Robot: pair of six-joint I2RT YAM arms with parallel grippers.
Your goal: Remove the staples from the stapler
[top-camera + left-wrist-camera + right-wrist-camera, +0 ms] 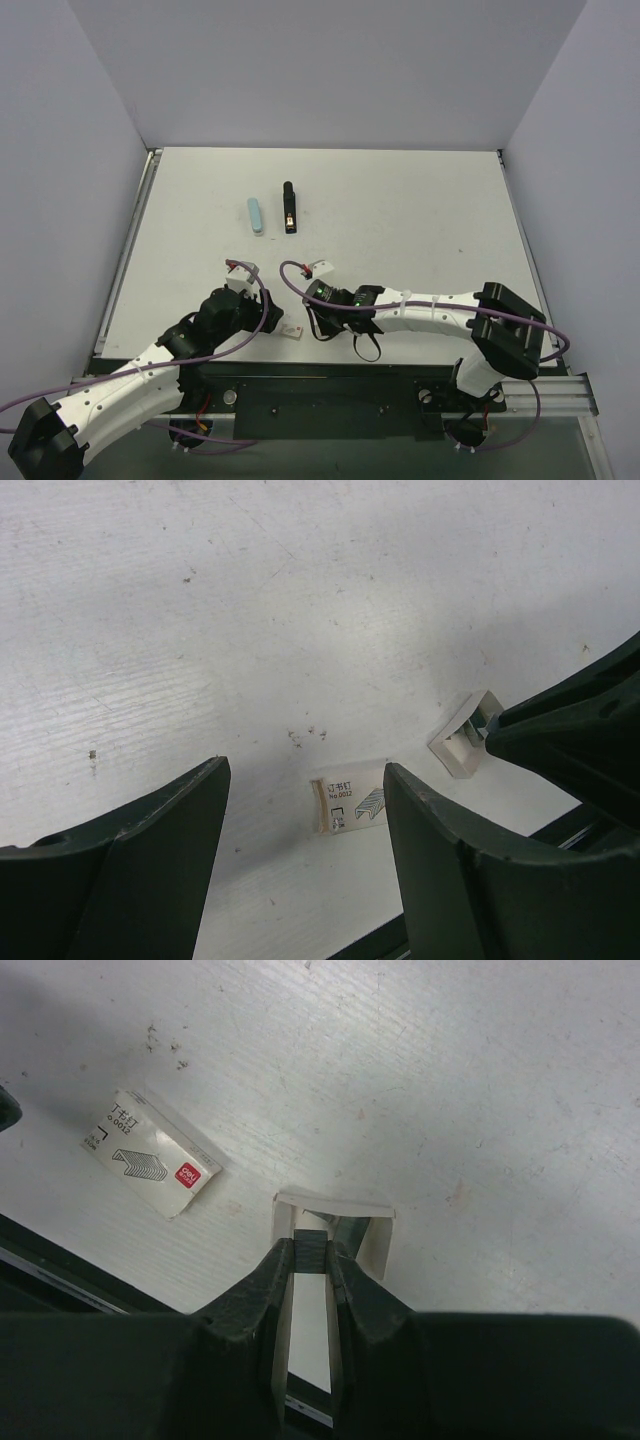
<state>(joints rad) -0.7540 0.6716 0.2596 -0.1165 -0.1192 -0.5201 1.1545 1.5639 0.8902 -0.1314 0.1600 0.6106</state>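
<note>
The right hand (310,1256) pinches a dark staple strip (310,1244) over the white tray (336,1201); lower it squarely between the walls before letting go (left hand (303,772) hangs spread, empty).

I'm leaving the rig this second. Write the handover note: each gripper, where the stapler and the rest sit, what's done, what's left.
Left gripper: open, empty, above the table.
Right gripper: shut on a dark piece over a small white tray.
Stapler: lying mid-table beyond both arms, next to a pale blue bar, with neither gripper touching it.
Staple box: flat on the table near the front edge.
Done: a strip of staples is out.
Left: lower the held staples into the white tray and let go; cannot tell whether the stapler still needs emptying.
</note>
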